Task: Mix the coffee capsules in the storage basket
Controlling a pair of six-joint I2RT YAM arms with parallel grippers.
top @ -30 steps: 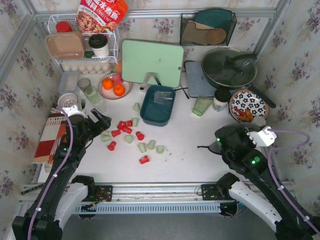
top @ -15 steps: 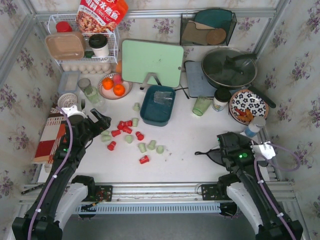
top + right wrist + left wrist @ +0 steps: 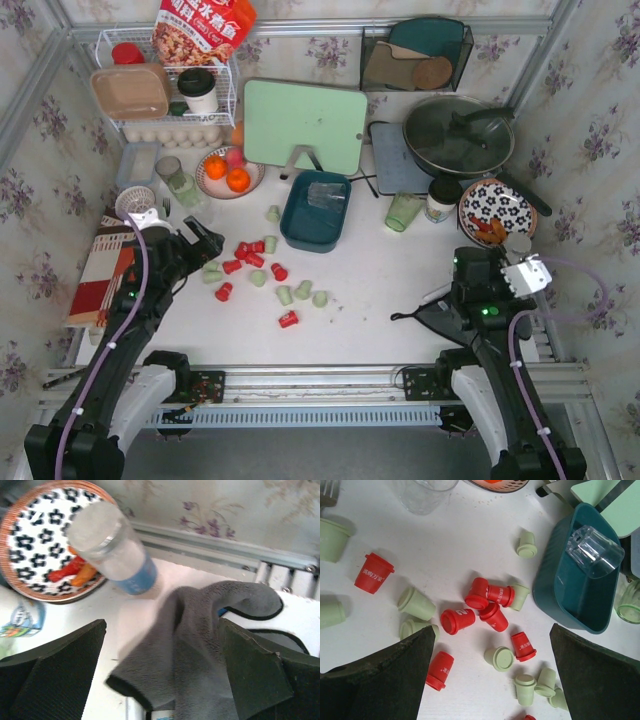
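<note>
bare surface lies open right of the scattered coffee capsules and on the near side of the storage basket. a clear cup fills the basket's far end; the green board stands just behind it, a green glass just right.

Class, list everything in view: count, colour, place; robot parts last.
red capsules: about eight, red, loose left of basket
green capsules: about ten, pale green, among the red
basket: one, teal, mid-table
cup: one, clear, in basket
board: one, pale green, behind basket
oranges: two, orange, back left
pan: one, dark, back right
plate: one, flowered, right
bottle: one, clear, beside plate
cloth: one, grey, under right tool
left tool: one, black, open over capsules
right tool: one, black, open over cloth
</note>
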